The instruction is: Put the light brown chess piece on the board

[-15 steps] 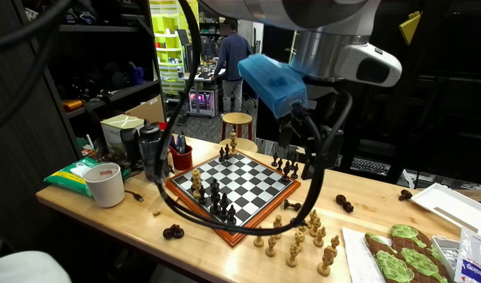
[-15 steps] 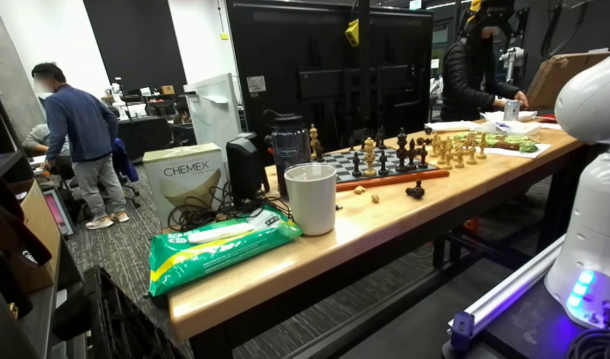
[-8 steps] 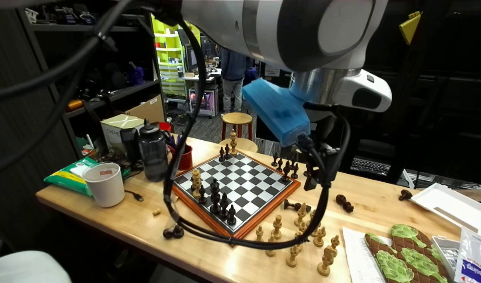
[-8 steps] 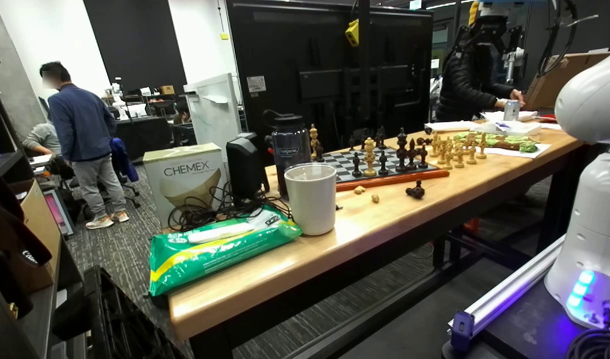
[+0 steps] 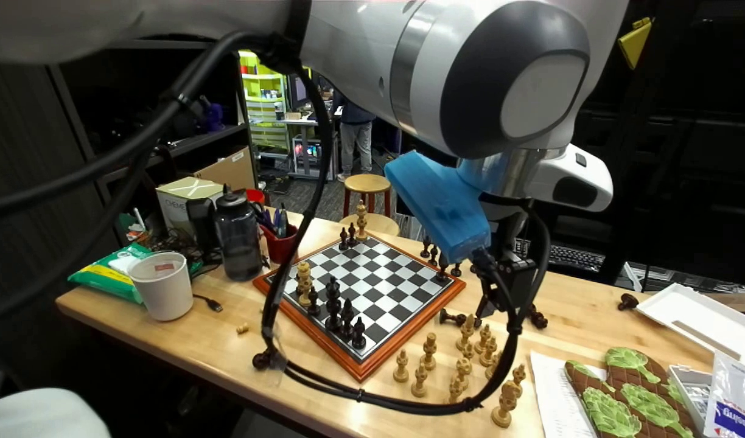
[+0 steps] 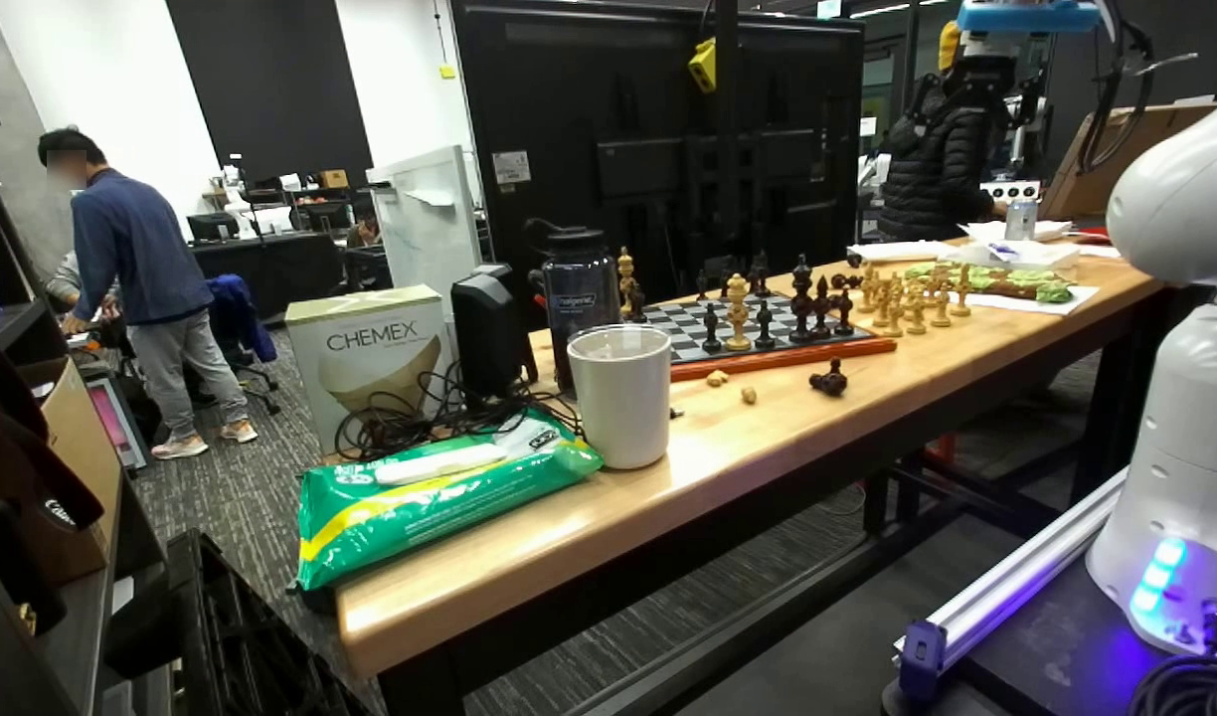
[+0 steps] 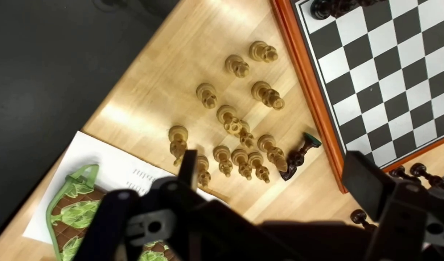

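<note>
Two fingers (image 7: pixel 367 181) of the gripper (image 7: pixel 274 166) stand spread above the tabletop (image 7: pixel 164 72), near a cluster of upright light brown chess pieces (image 7: pixel 226 116) between the tabletop's long edge and the frame of the chessboard (image 7: pixel 304 72). One dark chess piece (image 7: pixel 297 157) lies toppled just beside that frame; two further light brown pieces (image 5: pixel 304 283) stand on the chessboard in an exterior view, one along an edge, one at a corner, and a quilted oven mitt (image 7: pixel 78 214) lies on paper (image 7: pixel 109 163) by the tabletop's edge.

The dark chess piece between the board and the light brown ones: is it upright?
Tipped over: in the wrist view, the dark chess piece lies on its side, its green underside showing.
</note>
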